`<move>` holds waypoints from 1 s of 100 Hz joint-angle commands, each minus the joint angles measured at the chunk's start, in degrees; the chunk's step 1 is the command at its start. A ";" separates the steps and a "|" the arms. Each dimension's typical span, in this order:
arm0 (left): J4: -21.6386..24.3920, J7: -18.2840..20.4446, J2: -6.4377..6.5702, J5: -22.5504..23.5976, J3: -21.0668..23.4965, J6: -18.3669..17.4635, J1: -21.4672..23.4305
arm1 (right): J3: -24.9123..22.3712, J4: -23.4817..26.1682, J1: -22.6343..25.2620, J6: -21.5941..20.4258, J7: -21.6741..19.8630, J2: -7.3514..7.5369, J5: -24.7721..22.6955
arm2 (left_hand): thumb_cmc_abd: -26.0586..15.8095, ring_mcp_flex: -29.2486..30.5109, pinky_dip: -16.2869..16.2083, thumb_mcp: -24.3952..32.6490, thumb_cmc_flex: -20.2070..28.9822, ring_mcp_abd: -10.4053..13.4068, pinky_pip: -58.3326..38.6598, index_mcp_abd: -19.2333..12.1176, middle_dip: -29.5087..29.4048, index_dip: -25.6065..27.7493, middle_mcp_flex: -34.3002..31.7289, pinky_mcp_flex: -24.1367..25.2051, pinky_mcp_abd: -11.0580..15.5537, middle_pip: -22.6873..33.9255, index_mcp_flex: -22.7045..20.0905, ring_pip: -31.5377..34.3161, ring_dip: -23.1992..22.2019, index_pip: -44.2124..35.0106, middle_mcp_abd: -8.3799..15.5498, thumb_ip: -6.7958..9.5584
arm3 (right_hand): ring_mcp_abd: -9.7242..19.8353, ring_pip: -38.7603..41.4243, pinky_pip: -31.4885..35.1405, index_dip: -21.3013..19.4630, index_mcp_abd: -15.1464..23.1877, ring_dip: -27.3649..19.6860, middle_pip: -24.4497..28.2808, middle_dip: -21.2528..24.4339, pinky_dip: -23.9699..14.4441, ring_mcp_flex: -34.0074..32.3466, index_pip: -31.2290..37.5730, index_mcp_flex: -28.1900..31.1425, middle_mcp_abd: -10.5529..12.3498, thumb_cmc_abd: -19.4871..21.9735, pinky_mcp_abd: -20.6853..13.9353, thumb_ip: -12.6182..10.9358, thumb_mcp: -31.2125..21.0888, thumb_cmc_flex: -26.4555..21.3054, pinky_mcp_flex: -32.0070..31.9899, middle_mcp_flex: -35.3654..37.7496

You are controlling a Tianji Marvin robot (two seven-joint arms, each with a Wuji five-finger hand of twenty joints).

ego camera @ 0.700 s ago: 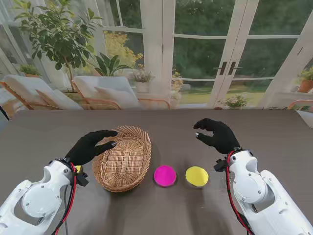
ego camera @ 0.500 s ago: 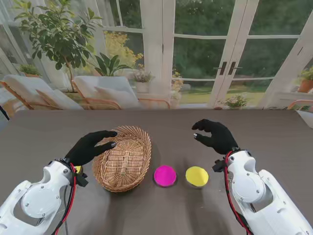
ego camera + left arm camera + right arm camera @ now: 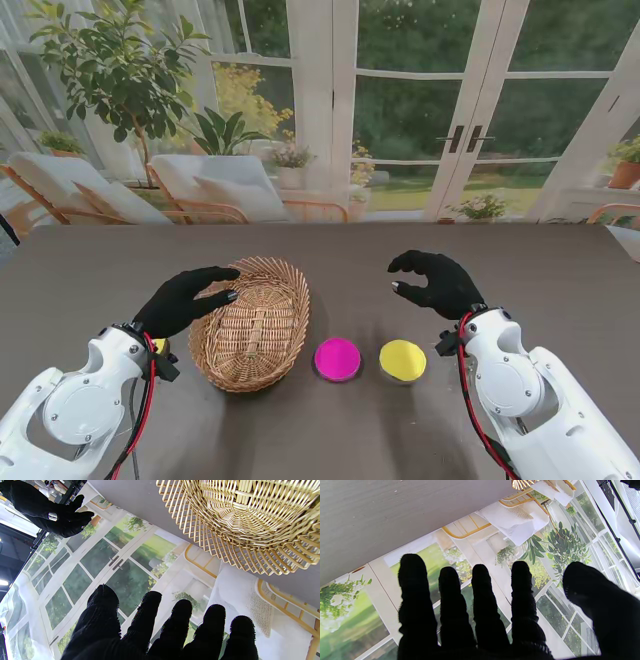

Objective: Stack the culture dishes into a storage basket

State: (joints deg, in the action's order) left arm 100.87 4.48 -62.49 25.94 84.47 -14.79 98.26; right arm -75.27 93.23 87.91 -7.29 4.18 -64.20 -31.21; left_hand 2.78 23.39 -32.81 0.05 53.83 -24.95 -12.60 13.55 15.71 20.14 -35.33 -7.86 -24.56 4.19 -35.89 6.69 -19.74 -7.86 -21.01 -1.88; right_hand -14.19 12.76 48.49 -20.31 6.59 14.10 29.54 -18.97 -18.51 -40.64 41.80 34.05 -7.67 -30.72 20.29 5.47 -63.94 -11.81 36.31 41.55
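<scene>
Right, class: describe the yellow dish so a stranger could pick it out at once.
Start at the wicker basket on the grey table. Two small round dishes lie to its right. The yellow dish is the one farther from the basket, beside the pink dish and nearest the right hand.

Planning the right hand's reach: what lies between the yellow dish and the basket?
In the stand view, only the magenta dish sits between the yellow dish and the basket; otherwise bare table.

A small yellow object sits mostly hidden behind the left robot hand's wrist.
</scene>
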 commanded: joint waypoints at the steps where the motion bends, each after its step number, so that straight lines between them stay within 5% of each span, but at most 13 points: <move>1: 0.14 1.51 0.02 0.08 -0.03 -0.31 -0.22 | 0.38 -0.06 0.30 -0.68 -0.85 0.12 -1.03 | -1.63 -1.71 0.73 -0.71 -0.81 0.18 1.72 -0.83 -0.45 -0.39 1.47 0.67 0.41 -0.46 0.86 -0.94 0.67 0.77 0.16 1.47 | 0.15 -0.81 -1.31 1.01 1.39 -0.29 -1.33 0.35 1.64 0.91 -0.83 -0.97 0.88 -1.60 -0.32 0.44 2.46 0.98 -16.93 -1.46; 50: 2.81 -0.61 -0.11 5.43 2.51 1.30 2.43 | 0.93 1.81 0.84 0.24 -1.70 0.34 -2.00 | -0.85 -2.48 0.55 -0.90 -1.25 1.35 1.56 -1.47 -0.56 -0.49 2.93 0.88 0.79 -0.76 1.94 -1.09 0.66 1.08 0.71 1.44 | 0.33 -0.90 -1.90 0.89 1.32 -0.11 -1.35 0.24 1.02 0.89 -1.00 -1.17 0.76 -1.08 -0.27 0.19 2.93 0.98 -16.80 -1.83; 100: 4.64 4.10 1.20 19.73 12.39 7.59 11.17 | 0.77 1.47 0.85 0.23 -1.70 0.25 -1.08 | 5.39 -8.83 -3.52 -0.74 -7.43 7.21 -0.02 -5.21 0.12 -1.27 15.61 3.28 3.77 -1.85 19.17 -1.55 -0.58 5.44 6.48 1.69 | 0.19 -0.71 -2.12 0.86 1.23 0.03 -1.41 0.24 0.48 0.47 -1.12 -0.92 0.48 -1.13 -0.17 0.18 2.55 0.88 -16.67 -1.60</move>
State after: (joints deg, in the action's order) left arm 106.99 7.64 -61.71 45.25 96.17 -7.15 108.43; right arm -74.54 94.64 88.48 -7.06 3.20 -63.78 -32.34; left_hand 7.14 16.33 -34.88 -0.67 47.78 -18.76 -12.60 10.09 15.61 19.09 -22.46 -5.59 -22.48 2.74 -19.77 5.92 -19.83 -3.30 -16.83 -1.88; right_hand -14.19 12.65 47.79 -20.30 6.65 14.10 29.50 -18.97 -18.51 -40.64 41.61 34.00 -7.67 -31.37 20.29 5.47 -63.94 -11.81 36.32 41.51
